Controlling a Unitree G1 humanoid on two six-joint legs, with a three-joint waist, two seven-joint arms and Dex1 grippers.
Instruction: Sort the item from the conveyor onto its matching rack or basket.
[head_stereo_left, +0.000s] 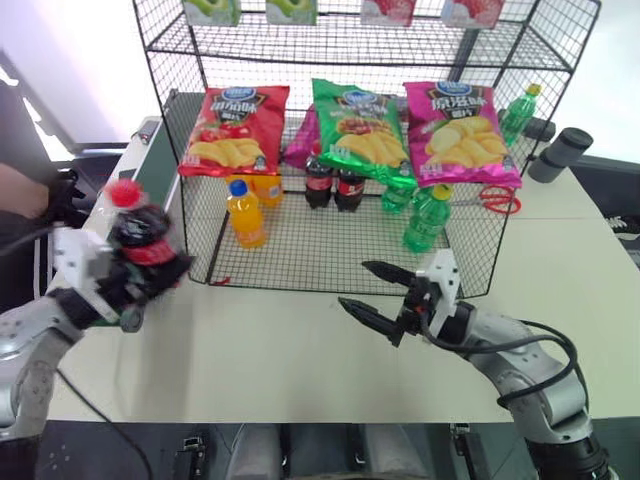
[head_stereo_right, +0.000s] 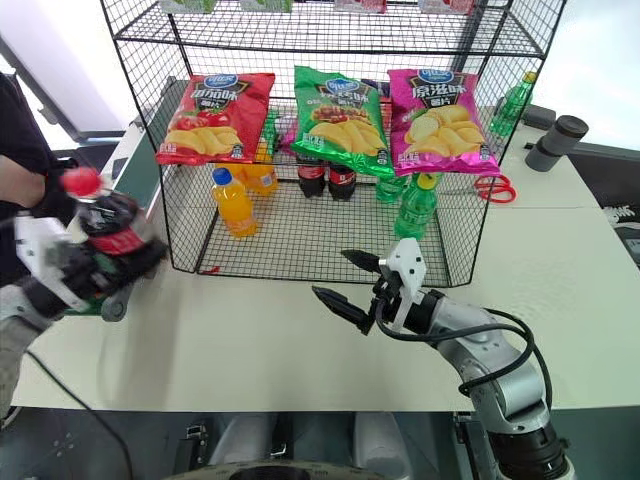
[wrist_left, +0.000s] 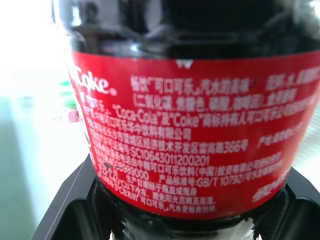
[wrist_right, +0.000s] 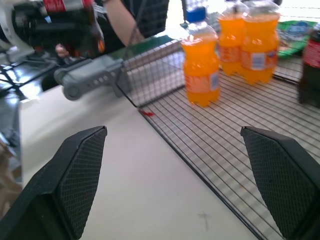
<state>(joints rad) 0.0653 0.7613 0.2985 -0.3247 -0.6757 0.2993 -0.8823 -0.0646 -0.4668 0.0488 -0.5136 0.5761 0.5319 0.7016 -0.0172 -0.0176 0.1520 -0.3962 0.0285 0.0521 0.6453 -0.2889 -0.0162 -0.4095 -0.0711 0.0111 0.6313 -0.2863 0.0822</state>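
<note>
Now my left gripper clamps the cola bottle; my right gripper gapes empty. Swinging right, it may clip the rack wall.

Mock shop test bench: wire rack of crisp bags, soda bottles, conveyor.

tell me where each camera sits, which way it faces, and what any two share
Left eye view: on the head, looking forward and down at the wire rack; both arms show, left claw shut on the cola bottle.
Right eye view: same head, same scene; the right claw is open over the table.
Left wrist view: on the left wrist, facing the cola bottle's red label; black fingers show.
Right wrist view: on the right wrist, facing the orange soda bottles in the rack.
Shared: right wrist and head views all show the held cola bottle.
</note>
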